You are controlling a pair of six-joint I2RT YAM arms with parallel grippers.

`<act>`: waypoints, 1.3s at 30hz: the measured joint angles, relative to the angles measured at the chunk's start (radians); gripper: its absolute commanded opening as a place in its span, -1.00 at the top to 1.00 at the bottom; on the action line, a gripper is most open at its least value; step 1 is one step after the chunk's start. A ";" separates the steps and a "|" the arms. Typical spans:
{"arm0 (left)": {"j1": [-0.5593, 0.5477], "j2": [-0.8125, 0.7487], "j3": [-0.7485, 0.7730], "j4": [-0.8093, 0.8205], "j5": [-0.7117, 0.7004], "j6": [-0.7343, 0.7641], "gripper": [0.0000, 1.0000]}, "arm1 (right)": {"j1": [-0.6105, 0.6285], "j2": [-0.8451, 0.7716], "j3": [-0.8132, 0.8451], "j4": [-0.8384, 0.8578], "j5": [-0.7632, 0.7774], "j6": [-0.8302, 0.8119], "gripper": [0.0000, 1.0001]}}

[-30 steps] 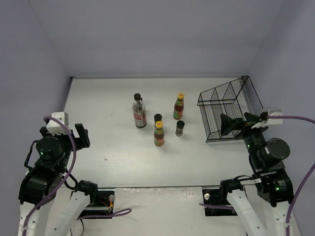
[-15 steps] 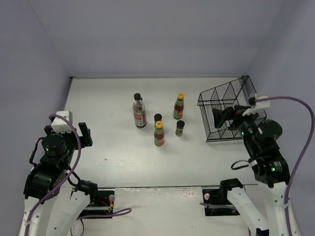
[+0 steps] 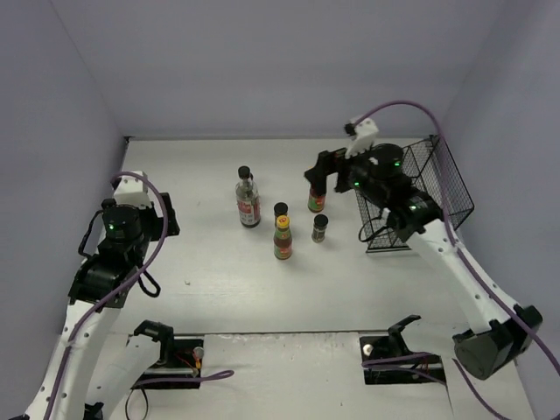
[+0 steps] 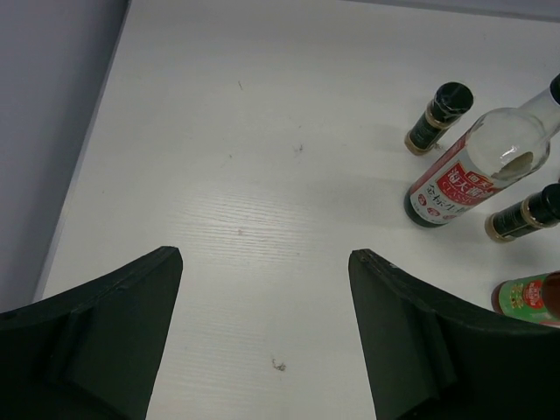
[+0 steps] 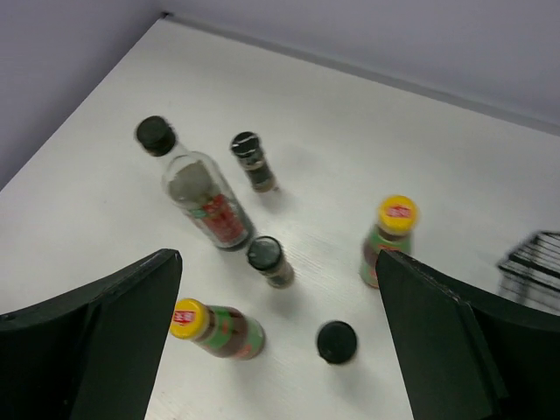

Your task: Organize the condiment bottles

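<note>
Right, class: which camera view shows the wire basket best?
Top external: most of the basket shows, though the right arm crosses it. Right wrist catches only a corner at its edge; left wrist shows none of it.

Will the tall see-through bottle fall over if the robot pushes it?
Probably, if pushed up high: the tall clear bottle is narrow and taller than the others. It looks like smooth glass, so it may slip in a grip and could crack if it falls. A spice jar close by might get knocked.
</note>
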 measured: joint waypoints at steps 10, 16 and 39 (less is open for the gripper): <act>0.013 0.169 -0.101 0.157 -0.011 -0.004 -0.54 | 0.221 0.324 0.092 0.176 0.015 -0.037 -1.00; 0.039 0.157 -0.170 0.190 0.003 0.000 -0.54 | 0.261 0.464 0.150 0.241 -0.003 -0.043 -1.00; 0.040 0.099 -0.208 0.230 0.007 0.015 -0.54 | 0.304 0.743 0.288 0.329 -0.010 -0.069 0.14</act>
